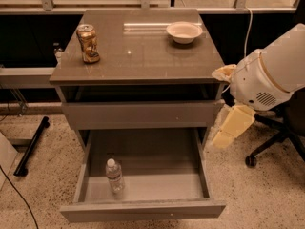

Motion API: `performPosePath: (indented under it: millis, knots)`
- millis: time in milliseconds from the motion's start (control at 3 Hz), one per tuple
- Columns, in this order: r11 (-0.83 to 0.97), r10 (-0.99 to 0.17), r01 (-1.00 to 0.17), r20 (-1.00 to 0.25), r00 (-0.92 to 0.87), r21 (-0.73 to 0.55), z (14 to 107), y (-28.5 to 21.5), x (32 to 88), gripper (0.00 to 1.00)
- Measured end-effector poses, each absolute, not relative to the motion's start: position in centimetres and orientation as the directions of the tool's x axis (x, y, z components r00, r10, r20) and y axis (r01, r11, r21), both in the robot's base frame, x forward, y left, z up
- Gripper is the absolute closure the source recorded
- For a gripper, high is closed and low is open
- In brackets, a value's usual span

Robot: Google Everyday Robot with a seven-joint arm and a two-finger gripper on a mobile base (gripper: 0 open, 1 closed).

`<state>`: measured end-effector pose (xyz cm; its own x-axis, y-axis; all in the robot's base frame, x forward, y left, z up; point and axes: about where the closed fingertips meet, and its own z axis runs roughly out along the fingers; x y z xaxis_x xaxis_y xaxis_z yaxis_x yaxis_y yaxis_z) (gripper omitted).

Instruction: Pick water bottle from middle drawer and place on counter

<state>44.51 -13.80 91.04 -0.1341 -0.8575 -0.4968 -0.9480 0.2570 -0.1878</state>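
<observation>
The water bottle [114, 175] stands upright in the front left of the open middle drawer [157, 160], which is pulled out toward me. The counter [143, 56] is the glossy grey-brown top of the cabinet. My gripper [229, 128], cream-coloured, hangs below the white arm housing [267, 75] just off the cabinet's right side, level with the upper drawer front [143, 114]. It is to the right of and above the bottle, well apart from it, and holds nothing that I can see.
A dented gold-brown can [88, 43] stands at the counter's left and a white bowl [184, 31] at its back right. An office chair base [269, 144] is on the floor at the right. A black stand leg [31, 147] lies on the floor at the left.
</observation>
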Motion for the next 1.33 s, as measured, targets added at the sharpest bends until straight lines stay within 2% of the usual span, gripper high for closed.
performPosePath:
  millis: [1333]
  knots:
    - [0.233, -0.817, -0.966, -0.562, -0.131, -0.114, 80.8, -8.1, 46.3, 0.00]
